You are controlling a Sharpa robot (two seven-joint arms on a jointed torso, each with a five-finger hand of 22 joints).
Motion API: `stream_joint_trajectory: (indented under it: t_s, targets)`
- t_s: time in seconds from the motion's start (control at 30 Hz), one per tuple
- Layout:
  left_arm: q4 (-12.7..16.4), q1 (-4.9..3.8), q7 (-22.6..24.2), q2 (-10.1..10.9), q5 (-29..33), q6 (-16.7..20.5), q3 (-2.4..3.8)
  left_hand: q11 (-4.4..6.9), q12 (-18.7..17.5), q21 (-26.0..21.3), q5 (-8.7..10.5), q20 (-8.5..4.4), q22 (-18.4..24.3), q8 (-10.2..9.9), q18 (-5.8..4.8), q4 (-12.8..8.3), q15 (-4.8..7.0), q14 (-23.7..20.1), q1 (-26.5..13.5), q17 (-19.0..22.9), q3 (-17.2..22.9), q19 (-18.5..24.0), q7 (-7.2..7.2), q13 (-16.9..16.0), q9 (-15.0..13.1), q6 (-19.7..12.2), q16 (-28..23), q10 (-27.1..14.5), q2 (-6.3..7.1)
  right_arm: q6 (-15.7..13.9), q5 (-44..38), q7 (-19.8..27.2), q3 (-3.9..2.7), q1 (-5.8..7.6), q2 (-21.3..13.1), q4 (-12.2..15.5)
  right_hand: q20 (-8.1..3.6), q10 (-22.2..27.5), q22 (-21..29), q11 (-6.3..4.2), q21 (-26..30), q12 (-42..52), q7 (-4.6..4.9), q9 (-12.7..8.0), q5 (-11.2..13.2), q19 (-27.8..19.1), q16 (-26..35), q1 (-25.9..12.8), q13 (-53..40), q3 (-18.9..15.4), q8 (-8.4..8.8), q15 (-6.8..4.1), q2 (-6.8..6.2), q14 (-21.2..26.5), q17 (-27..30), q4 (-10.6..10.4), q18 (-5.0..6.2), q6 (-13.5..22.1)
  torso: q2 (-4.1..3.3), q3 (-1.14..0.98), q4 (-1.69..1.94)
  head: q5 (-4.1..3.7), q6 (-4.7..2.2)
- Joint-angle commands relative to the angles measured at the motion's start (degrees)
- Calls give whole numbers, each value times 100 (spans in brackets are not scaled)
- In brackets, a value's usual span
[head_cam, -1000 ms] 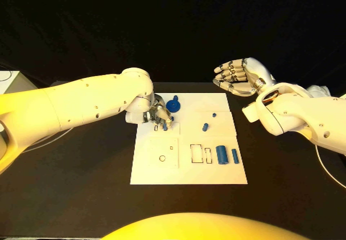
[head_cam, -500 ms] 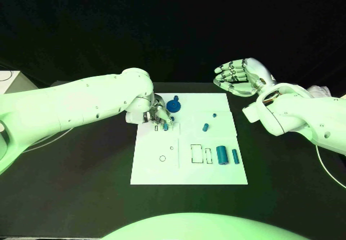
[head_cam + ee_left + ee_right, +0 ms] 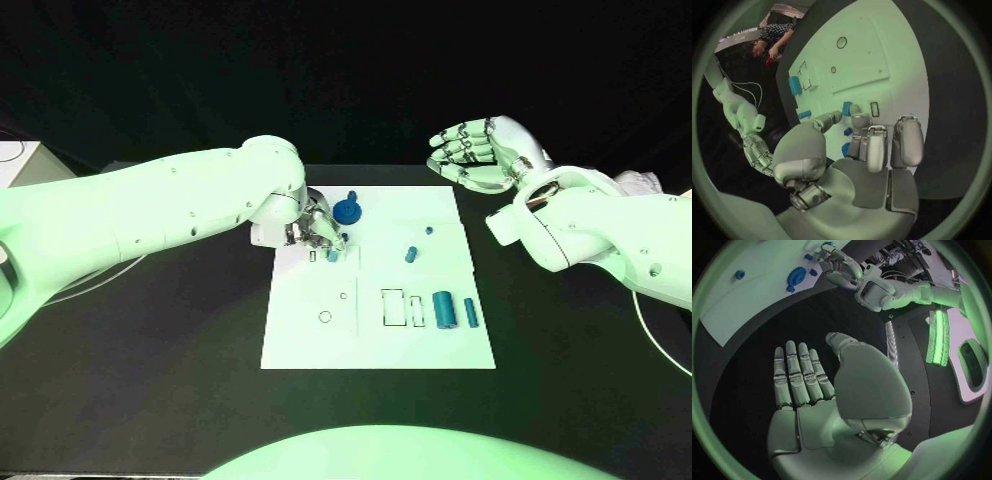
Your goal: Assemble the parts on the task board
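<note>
The white task board [image 3: 378, 345] lies in the middle of the black table. My left hand [image 3: 309, 228] reaches down onto its far left part and pinches a small blue part [image 3: 332, 254] [image 3: 847, 108] between thumb and fingertip, right beside a small rectangular slot [image 3: 312, 256] [image 3: 874, 109]. A blue round disc [image 3: 348, 211] [image 3: 796, 276] lies just behind that hand. Two small blue pegs [image 3: 427, 231] [image 3: 411, 254] lie further right. Two blue cylinders [image 3: 444, 311] [image 3: 469, 311] lie next to rectangular slots [image 3: 392, 307]. My right hand [image 3: 476, 152] [image 3: 807, 385] hangs raised past the board's far right corner, fingers straight, holding nothing.
A large round hole [image 3: 325, 317] and a small round one are cut in the board's near left part. Bare black table [image 3: 144, 330] surrounds the board on all sides.
The left hand has shifted very slightly over the board with the small part still at its fingertips. The right hand has stayed where it was.
</note>
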State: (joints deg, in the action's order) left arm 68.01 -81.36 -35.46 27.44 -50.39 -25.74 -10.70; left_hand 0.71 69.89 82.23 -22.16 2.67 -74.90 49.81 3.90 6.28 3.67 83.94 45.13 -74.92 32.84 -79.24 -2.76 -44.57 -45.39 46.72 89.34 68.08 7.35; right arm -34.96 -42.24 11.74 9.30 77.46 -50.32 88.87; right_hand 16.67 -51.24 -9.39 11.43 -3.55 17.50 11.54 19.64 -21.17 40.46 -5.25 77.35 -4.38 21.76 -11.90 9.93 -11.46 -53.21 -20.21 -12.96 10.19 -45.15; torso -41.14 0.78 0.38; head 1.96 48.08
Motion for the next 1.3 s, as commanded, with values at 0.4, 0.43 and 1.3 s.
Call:
stream_joint_trajectory:
  t_s: [0.4, 0.43, 1.3]
  targets:
    - [96, 96, -86, 155, -91, -87, -49, 11, 7, -24, 8, -1, -163, -43, -41, 108, 16, 566, 175, -1407, -151, -38, -20, -18, -5, 23, 14, -12, -91, 92, -31, 59, -1, -14, -11, 9, -10, 2, 20, 39, 32, -32, 353, -9, 22, -61, 23, -57, 11, -18, 26, 18, 23, 26, 13, 33, -7, 31, -1, -1, -1, -7, -6]
    - [101, 96, -86, 158, -90, -83, -49, 12, 4, -24, 7, -2, -164, -43, -41, 105, 17, 565, 194, -1405, -154, -39, -19, -14, -6, 22, 13, -14, -93, 92, -31, 59, -1, -14, -12, 9, -10, 0, 26, 40, 31, -31, 354, -9, 22, -67, 24, -59, 13, -18, 26, 19, 25, 26, 17, 33, -7, 29, -2, 0, -1, -8, -6]
    - [167, 104, -64, 232, -3, 258, -40, 15, -13, -36, 1890, -8, -205, -104, -47, 232, 21, 571, 890, -1416, 242, -76, -18, -49, -75, 34, 16, 48, -209, 125, -26, 58, 0, -24, -14, 8, -10, -2, 35, 40, 32, -31, 354, -10, 22, -84, 26, -61, 16, -18, 25, 19, 26, 25, 21, 34, -8, 27, -1, -4, -1, -12, -9]
